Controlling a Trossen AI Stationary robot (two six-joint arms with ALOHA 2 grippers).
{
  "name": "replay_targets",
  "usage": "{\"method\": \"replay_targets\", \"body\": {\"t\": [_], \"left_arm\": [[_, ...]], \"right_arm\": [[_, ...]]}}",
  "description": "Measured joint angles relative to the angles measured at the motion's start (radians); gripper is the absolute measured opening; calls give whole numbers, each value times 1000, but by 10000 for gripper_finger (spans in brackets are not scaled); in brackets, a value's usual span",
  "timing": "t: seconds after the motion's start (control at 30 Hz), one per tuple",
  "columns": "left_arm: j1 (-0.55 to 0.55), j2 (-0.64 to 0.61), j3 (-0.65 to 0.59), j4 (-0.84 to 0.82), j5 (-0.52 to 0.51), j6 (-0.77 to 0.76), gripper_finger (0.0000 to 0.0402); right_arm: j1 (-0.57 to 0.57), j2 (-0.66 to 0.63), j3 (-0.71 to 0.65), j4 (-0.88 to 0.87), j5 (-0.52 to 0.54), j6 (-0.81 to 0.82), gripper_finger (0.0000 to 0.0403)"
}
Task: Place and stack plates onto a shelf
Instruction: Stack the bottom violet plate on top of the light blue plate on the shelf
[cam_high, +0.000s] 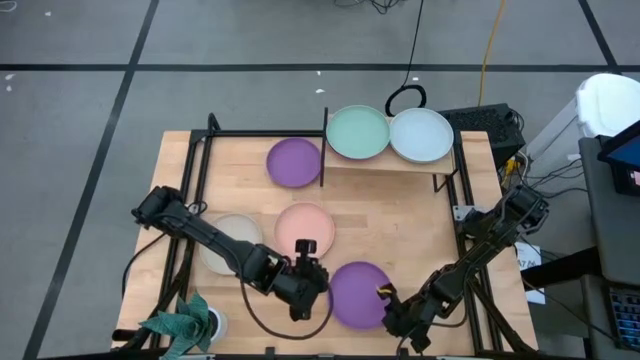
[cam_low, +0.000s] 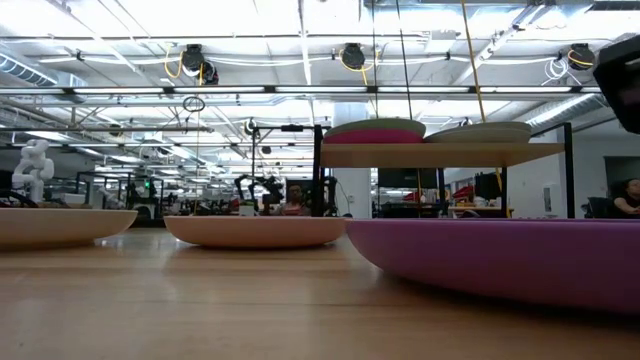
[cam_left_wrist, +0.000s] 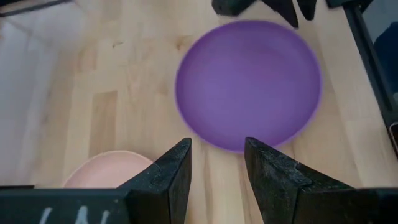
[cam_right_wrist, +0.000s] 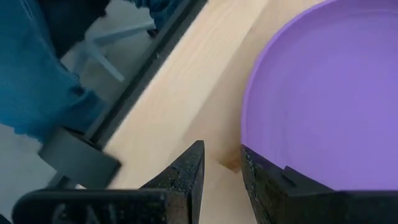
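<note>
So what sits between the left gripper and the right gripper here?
The near purple plate lies between the left gripper and right gripper, clearest in the high view; each wrist view shows it just past open fingers.

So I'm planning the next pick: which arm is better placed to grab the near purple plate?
Probably the right. Its gripper is open right at the rim of the purple plate, while the left gripper, also open, sits just short of it.

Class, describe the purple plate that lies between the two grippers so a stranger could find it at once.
Start at the wooden tabletop and go to its near edge, farthest from the raised shelf. There the purple plate lies flat, with the left gripper and the right gripper at opposite rims. The other purple plate lies beside the shelf, away from both grippers.
</note>
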Motion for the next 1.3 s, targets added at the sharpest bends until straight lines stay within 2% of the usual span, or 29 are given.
{"method": "replay_targets", "body": {"t": [0.23,0.43,0.53,0.8,1.17,1.3], "left_arm": [[-3,0,-121,81,0,-22,154],[-4,0,-175,87,1,-57,154],[-4,0,-185,87,1,-58,154],[-4,0,-185,88,1,-59,154],[-4,0,-185,89,1,-76,154],[-4,0,-185,89,1,-77,154]], "right_arm": [[0,0,0,-92,96,-35,87],[-2,1,0,-126,100,-87,85],[-3,1,0,-130,100,-106,73],[-10,1,0,-148,104,-126,6],[-10,1,0,-147,106,-86,2],[-10,-10,11,-183,142,-53,1]]}}
